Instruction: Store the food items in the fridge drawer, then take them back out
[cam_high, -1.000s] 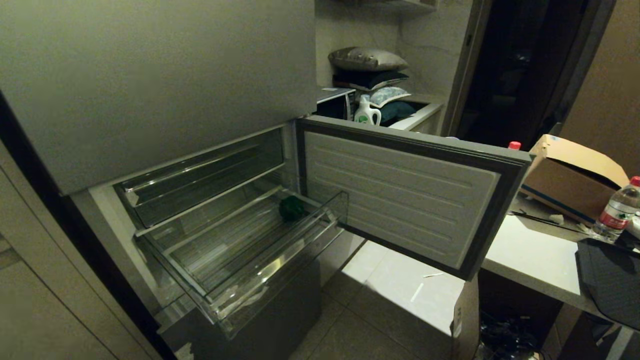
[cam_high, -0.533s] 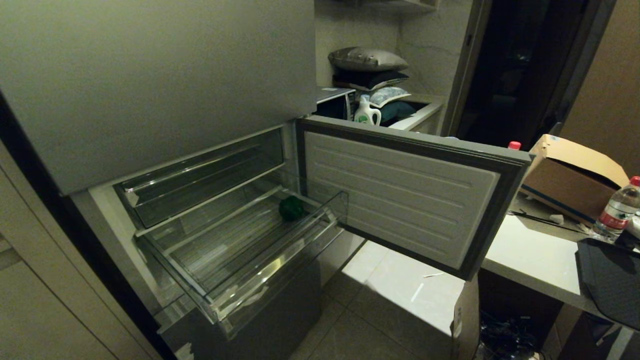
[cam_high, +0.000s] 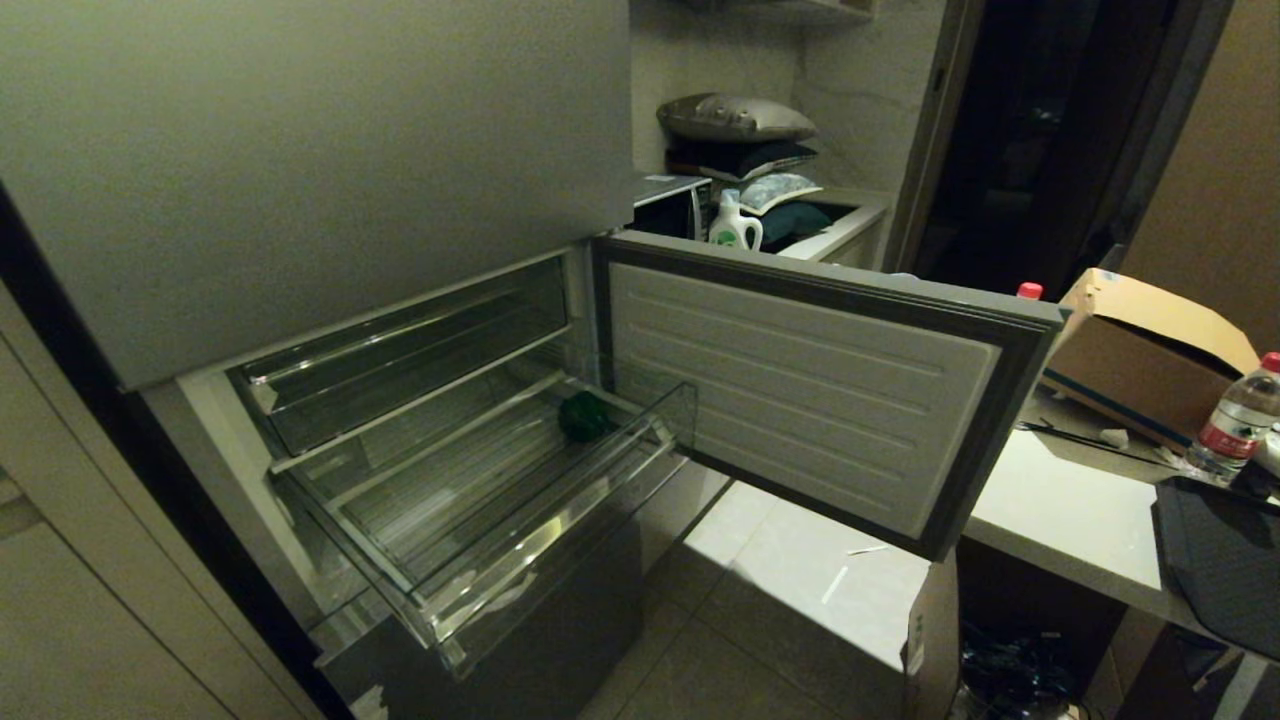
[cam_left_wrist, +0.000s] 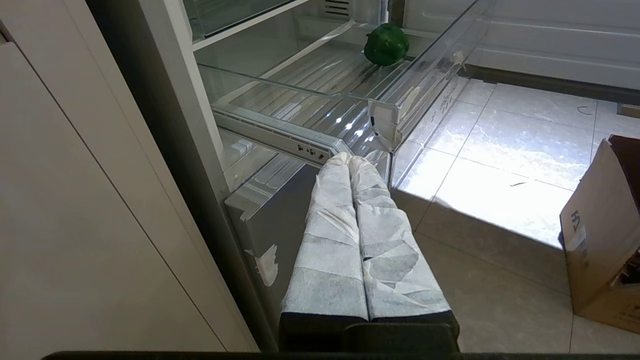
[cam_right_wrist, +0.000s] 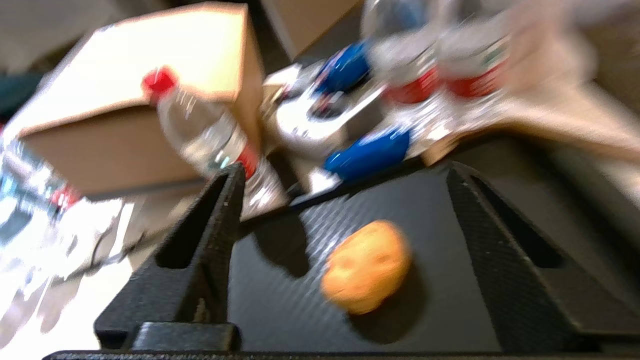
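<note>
Head view shows the wide transparent plastic fridge drawer (cam_high: 520, 500) pulled out, with the glossy dark-green rounded food piece (cam_high: 585, 417) resting on its ribbed floor near the back right corner. Beside that drawer's front corner hangs the left gripper (cam_left_wrist: 351, 159), its cloth-wrapped fingers pressed together, empty. Over a black mat (cam_right_wrist: 440, 210) on the counter, the right gripper (cam_right_wrist: 345, 182) spreads its jaws wide above the orange-tan lumpy bread-like piece (cam_right_wrist: 366, 266), near clear water bottles (cam_right_wrist: 210, 135).

Home kitchen — fridge (cam_high: 300, 150), microwave (cam_high: 668, 205).

Dark-green food item (cam_left_wrist: 385, 44), orange-tan food item (cam_right_wrist: 366, 267) on black mat (cam_right_wrist: 440, 210), red-capped bottle (cam_right_wrist: 205, 130), grey fridge (cam_high: 300, 150).
</note>
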